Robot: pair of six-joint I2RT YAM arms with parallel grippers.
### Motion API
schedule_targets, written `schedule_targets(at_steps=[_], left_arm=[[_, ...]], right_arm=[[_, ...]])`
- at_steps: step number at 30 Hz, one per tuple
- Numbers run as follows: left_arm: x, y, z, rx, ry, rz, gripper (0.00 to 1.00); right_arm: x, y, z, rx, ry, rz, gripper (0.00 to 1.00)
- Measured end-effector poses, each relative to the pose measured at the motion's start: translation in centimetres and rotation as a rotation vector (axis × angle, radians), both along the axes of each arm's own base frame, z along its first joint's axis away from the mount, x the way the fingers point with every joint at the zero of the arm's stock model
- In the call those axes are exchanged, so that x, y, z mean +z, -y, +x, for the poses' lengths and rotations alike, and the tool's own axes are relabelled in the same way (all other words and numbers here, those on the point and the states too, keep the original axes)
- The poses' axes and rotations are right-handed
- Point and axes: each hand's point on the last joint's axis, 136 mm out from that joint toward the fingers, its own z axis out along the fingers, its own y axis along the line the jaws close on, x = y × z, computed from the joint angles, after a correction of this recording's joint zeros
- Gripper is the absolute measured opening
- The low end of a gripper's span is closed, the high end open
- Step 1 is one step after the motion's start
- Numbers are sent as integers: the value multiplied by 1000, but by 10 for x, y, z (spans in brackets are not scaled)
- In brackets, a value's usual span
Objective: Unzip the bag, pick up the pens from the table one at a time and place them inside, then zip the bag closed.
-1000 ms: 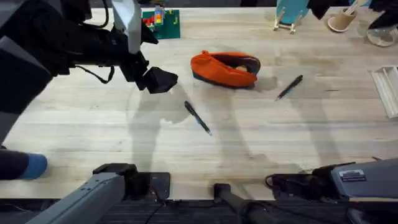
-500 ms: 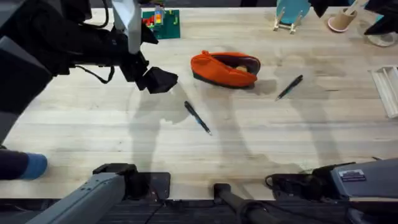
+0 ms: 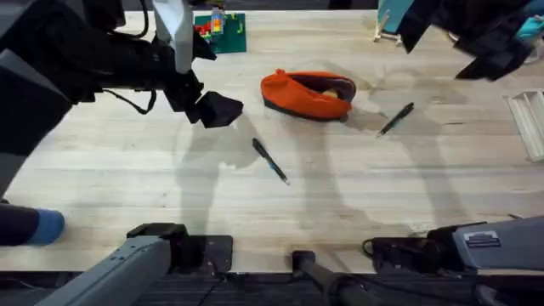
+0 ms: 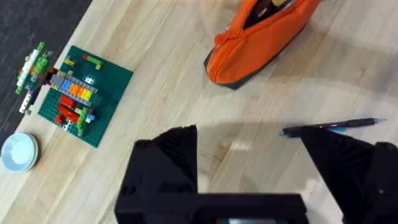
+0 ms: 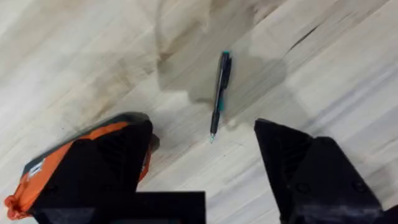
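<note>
Right arm has swung into the overhead view's far right corner since a second ago; everything else has kept its place.

Both sets of jaws gape wide with nothing held: the left gripper [image 4: 249, 171] hovers above the worktop [image 3: 127, 170] left of the bag [image 3: 308, 93], the right gripper [image 5: 202, 165] above the bag's right end and the right pen [image 5: 219, 93]. The bag lies unzipped mid-worktop, mouth agape. One pen [image 3: 269, 160] lies near and just in front of it, the right pen off its right end, neither touching it. A green brick plate [image 4: 84, 93] and a small white dish [image 4: 18, 151] sit far left, a white tray [image 3: 531, 119] at the right edge; nothing blocks either pen.
</note>
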Motion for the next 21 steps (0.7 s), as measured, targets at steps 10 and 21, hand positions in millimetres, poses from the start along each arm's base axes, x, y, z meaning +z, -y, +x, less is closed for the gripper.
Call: schedule_targets(at_steps=[10, 21], left_arm=[[0, 0, 0, 0, 0, 0, 994], [0, 0, 0, 0, 0, 0, 993]], right_arm=[[-67, 2, -11, -62, -79, 108, 995], [-107, 12, -22, -152, -102, 155, 996]])
